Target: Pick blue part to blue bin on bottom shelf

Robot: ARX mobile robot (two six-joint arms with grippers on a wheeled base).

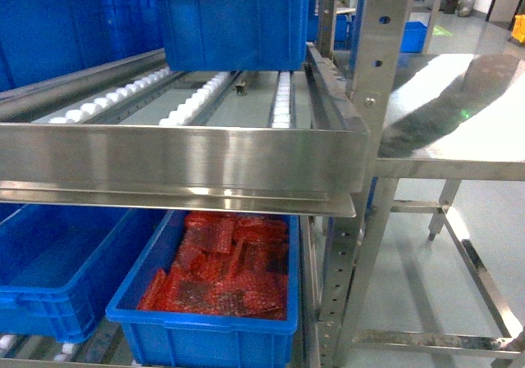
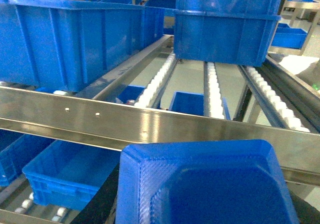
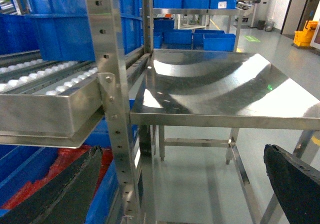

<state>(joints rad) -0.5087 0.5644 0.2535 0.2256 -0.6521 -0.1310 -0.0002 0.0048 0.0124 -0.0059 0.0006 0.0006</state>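
The blue part [image 2: 210, 184], a blue moulded tray-like piece with a ribbed face, fills the bottom of the left wrist view. My left gripper [image 2: 202, 209] is shut on it; only a dark finger [image 2: 97, 204] shows beside it. The part hangs just in front of the upper shelf's riveted front rail [image 2: 150, 129] [image 1: 180, 159]. Blue bins [image 2: 75, 39] [image 2: 225, 34] stand on that shelf's white rollers [image 2: 215, 89]. My right gripper [image 3: 182, 154] is open and empty beside the rack post [image 3: 112, 109]. Neither gripper shows in the head view.
Under the rail, an empty blue bin [image 1: 57, 261] [image 2: 65, 169] and a blue bin of red parts [image 1: 221, 270] sit on a lower roller level. A steel four-legged table [image 1: 459, 114] [image 3: 220, 89] stands right of the rack.
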